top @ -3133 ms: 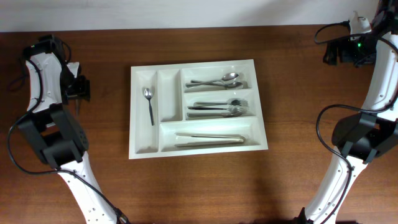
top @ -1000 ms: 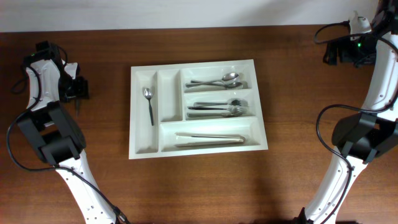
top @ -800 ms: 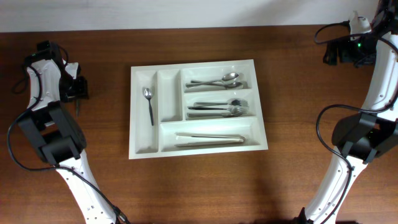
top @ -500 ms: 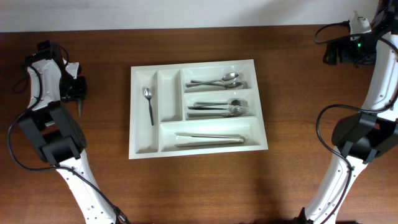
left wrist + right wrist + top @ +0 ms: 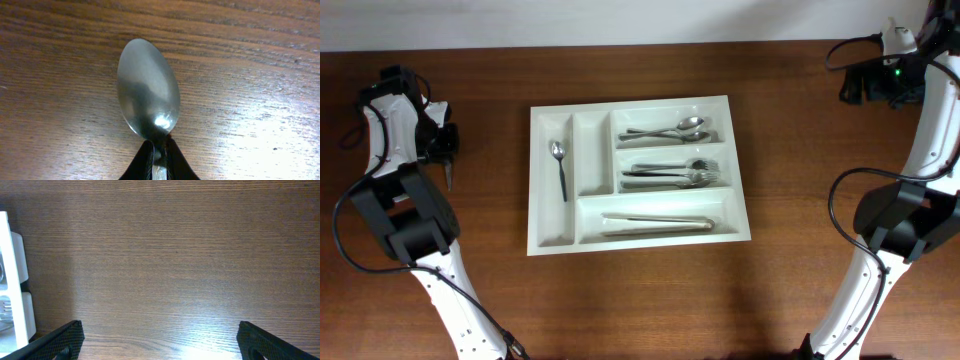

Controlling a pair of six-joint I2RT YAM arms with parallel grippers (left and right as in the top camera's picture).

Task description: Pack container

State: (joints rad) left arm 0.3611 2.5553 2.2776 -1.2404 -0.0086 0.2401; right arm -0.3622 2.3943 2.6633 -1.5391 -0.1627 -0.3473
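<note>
Close up in the left wrist view, the left gripper (image 5: 159,152) has its dark fingers pinched together on the neck of a metal spoon (image 5: 148,90), whose bowl lies just over the wooden table (image 5: 250,75). Overhead, that arm stands at the left side of the table, well apart from the container (image 5: 590,155), which lies flat at mid-table. Its leftmost narrow compartment holds a small spoon (image 5: 560,165); the long ones hold spoons (image 5: 670,130), forks (image 5: 675,175) and a long metal utensil (image 5: 655,223). Farthest off, at the back right, the right gripper (image 5: 162,342) has its fingers spread wide and holds nothing.
</note>
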